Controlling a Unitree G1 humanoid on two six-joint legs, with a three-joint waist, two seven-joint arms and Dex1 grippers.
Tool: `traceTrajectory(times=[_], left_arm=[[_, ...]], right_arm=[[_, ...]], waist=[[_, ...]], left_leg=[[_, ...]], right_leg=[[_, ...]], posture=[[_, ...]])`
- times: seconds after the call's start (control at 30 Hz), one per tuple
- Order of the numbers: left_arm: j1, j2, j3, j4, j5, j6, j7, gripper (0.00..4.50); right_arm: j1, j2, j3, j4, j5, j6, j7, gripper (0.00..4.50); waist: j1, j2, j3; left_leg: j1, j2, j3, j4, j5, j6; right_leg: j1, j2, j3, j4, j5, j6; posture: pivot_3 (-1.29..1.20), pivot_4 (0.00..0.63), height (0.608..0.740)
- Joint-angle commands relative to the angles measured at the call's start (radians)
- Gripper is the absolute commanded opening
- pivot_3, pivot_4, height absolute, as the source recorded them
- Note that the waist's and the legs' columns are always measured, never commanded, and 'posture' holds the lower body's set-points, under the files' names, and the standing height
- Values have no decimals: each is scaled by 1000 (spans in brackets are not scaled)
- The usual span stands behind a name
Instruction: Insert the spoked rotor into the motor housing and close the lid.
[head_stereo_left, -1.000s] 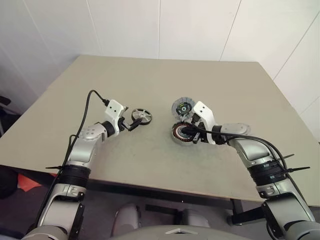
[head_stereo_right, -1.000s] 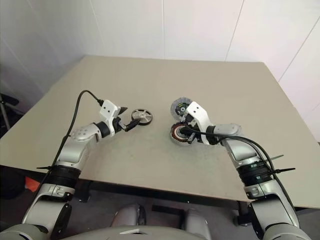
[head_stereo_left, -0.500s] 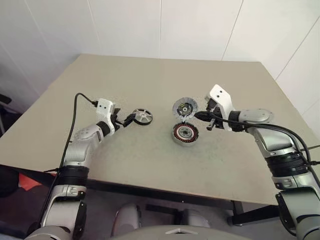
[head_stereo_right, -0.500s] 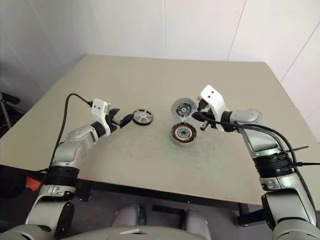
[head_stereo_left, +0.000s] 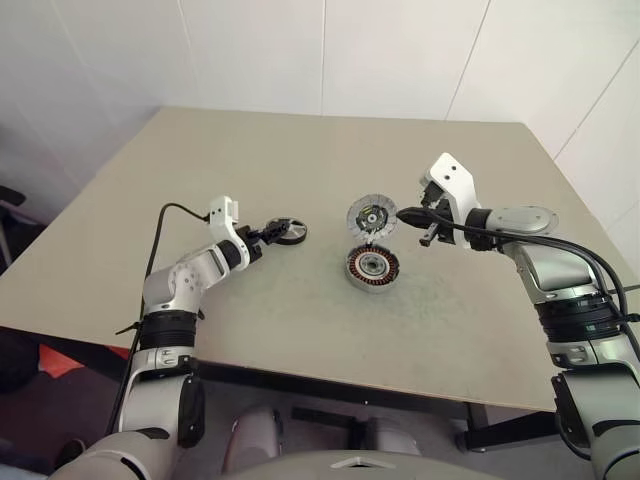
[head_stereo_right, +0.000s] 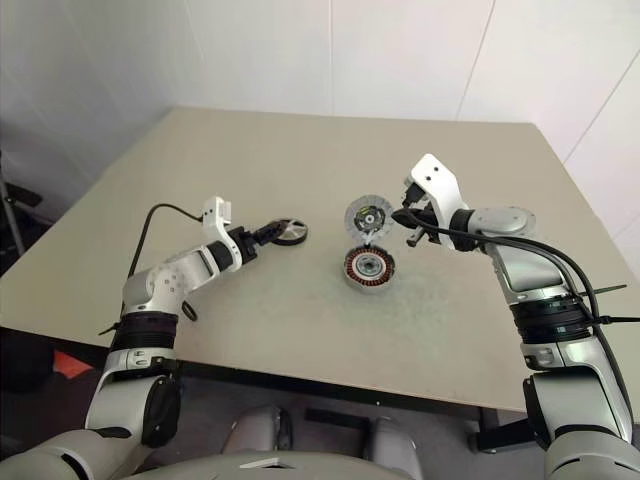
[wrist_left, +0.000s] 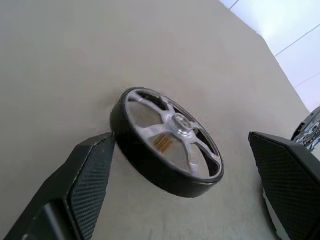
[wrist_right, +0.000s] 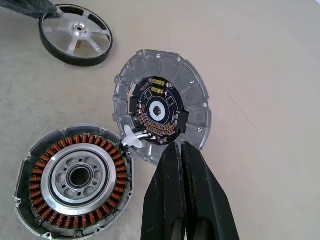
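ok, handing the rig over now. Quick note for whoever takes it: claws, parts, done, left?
Left claw: open, a finger on each side of the spoked rotor, not closed on it; whether the near finger touches the rim is unclear.
Right claw: shut, empty, held above the table just to the right of the lid.
Spoked rotor lies flat on the table. The motor housing sits open, windings up. The lid lies inner side up, touching the housing's far rim.
Done: nothing inserted.
Left: grip the rotor, seat it in the housing, then close the lid.
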Motion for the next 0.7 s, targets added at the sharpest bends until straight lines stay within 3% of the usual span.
traceTrajectory(times=[0.03,0.27,0.37,0.57,0.7], left_arm=[[-36,-4,32,35,-24,-2,23,4500],[-45,-17,43,92,-27,-17,34,4500],[-40,-23,50,87,-41,-17,31,3888],[-31,-18,44,91,-41,-13,17,1904],[-20,-19,28,79,-42,-14,1,1740]], right_arm=[[-19,-5,-26,-18,3,-9,-13,31],[-19,5,-22,-14,5,-9,-27,31],[-21,6,-24,-10,4,-10,-30,0],[-26,7,-23,-1,1,-18,-33,0],[-27,7,-19,7,-2,-25,-34,0]], waist=[[0,0,0],[2,0,0],[2,0,0],[2,0,0],[1,0,0]], left_leg=[[0,0,0,0,0,0],[0,0,0,0,0,0],[0,0,0,0,0,0],[-1,0,0,0,0,0],[0,0,0,0,0,0]], right_leg=[[0,0,0,0,0,0],[0,0,0,0,0,0],[0,0,0,0,0,0],[0,0,0,-1,0,0],[0,0,0,-1,0,0]], posture=[[0,0,740],[0,0,740],[0,0,740],[0,0,740],[0,0,740]])
